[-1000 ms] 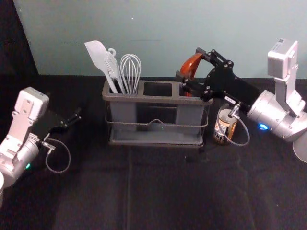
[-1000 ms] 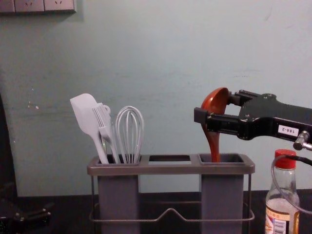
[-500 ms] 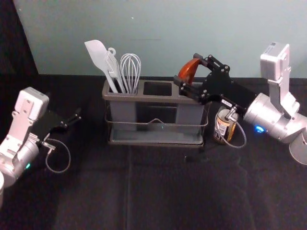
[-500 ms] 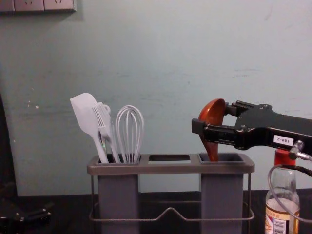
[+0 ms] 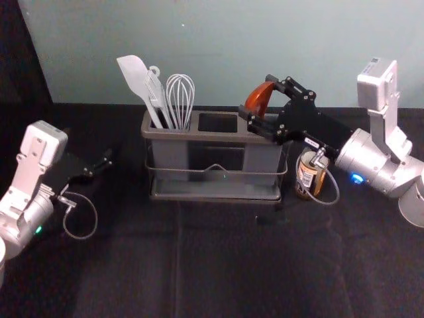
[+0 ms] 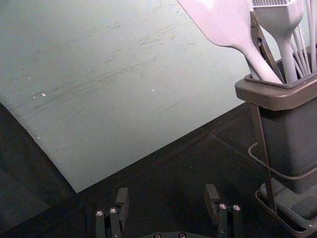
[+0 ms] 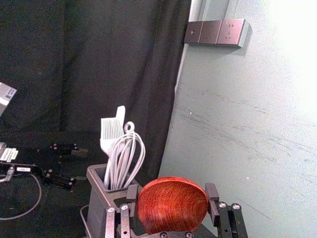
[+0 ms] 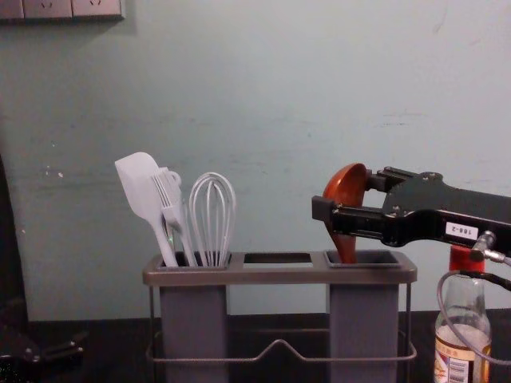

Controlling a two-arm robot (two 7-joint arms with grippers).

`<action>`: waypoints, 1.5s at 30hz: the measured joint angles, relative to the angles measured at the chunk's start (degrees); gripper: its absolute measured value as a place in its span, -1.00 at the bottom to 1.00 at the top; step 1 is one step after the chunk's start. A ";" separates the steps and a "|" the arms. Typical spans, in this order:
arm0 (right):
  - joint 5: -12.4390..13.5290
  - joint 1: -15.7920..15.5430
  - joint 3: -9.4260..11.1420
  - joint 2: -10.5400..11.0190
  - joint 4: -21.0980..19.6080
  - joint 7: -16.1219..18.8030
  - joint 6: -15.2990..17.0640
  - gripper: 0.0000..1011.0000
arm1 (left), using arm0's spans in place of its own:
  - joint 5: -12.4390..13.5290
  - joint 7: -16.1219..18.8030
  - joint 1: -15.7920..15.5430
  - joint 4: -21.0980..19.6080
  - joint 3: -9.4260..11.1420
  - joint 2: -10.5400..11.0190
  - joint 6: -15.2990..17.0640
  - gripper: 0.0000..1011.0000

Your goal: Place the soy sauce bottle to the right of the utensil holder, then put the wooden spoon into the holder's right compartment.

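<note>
Wooden spoon (image 8: 346, 190) stands bowl up, handle dipping into the right compartment (image 8: 363, 327) of the utensil holder (image 8: 279, 277), how deep I can't quite tell. Right gripper (image 5: 257, 96) clamps its bowl above the rim, arm reaching in nearly level from the right. Soy sauce bottle (image 8: 463, 329) stands just right of the holder; left gripper (image 5: 106, 161) is parked left, fingers apart.
</note>
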 joint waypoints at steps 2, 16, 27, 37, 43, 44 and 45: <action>0.00 -0.01 0.01 0.00 -0.01 0.00 -0.01 0.68 | 0.00 0.00 0.00 0.00 0.00 0.00 0.00 0.99; -0.06 -0.07 0.06 0.01 -0.09 -0.05 -0.08 0.98 | 0.00 0.00 0.00 0.00 0.00 0.00 0.00 0.99; 0.17 -0.82 0.61 0.41 -1.76 -0.15 -0.57 0.98 | 0.00 0.00 0.00 0.00 0.00 0.00 0.00 0.99; 1.76 -3.95 2.93 1.74 -9.24 -2.78 1.81 0.98 | 0.00 0.00 0.00 0.00 0.00 0.00 0.00 0.99; 3.10 -7.40 5.89 2.56 -14.68 -6.46 4.53 0.98 | 0.00 0.00 0.00 0.00 0.00 0.00 0.00 0.99; 3.45 -8.57 6.95 2.80 -16.19 -7.40 4.83 0.98 | 0.00 0.00 0.00 0.00 0.00 0.00 0.00 0.99; 3.66 -9.16 7.47 2.92 -16.87 -7.92 4.95 0.98 | 0.00 0.00 0.00 0.00 0.00 0.00 0.00 0.99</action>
